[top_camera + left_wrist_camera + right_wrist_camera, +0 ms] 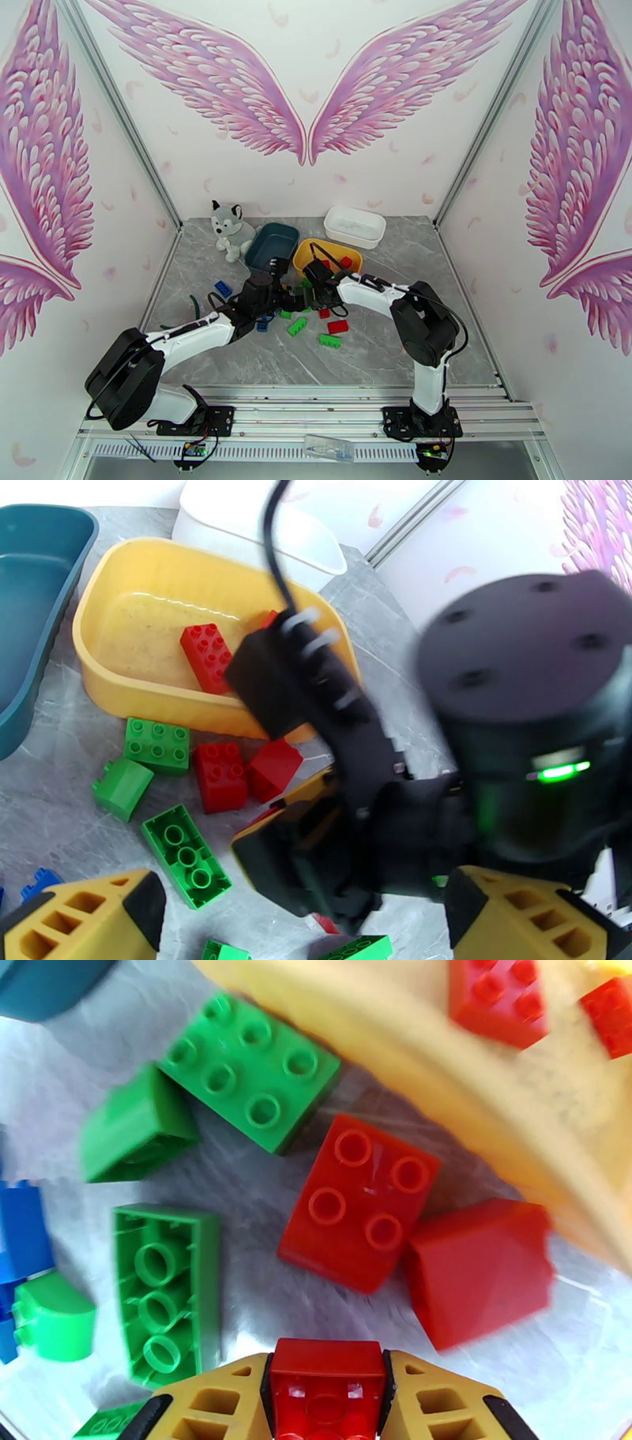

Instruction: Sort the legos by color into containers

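Both arms crowd the middle of the grey table (411, 347); its right side and near edge lie bare. The right gripper (328, 1366) is clamped on a red brick (327, 1402). The left gripper (300, 922) is spread wide, gripping nothing. Loose legos (359, 1201) lie just beside the yellow tub (118, 689), which holds red bricks (205, 655). The teal tub (31, 598) sits left of it, the white tub (237, 527) behind.

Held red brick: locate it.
The held red brick sits in the right end effector, bottom centre of the right wrist view, near a loose four-stud red brick by the yellow tub.
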Tool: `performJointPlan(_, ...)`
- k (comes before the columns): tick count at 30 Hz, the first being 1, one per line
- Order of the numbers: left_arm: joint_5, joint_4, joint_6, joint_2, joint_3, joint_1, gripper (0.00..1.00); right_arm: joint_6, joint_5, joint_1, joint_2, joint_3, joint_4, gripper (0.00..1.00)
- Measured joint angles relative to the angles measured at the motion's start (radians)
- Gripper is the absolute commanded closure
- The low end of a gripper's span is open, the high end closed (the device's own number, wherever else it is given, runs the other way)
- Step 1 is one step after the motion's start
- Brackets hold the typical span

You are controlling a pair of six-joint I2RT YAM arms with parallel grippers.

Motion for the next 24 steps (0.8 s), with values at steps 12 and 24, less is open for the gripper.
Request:
performJointPlan(12,0.087,0.203,-0.046,0.058,0.002,0.016,0.01,-0.037,0.097,-0.032,-0.02,0.274,-0.15,0.64)
performJointPlan(24,0.105,0.184,-0.048,0.072,-0.021,0.019,0.01,-0.032,0.144,-0.164,0.315,0.694,-0.21,0.56)
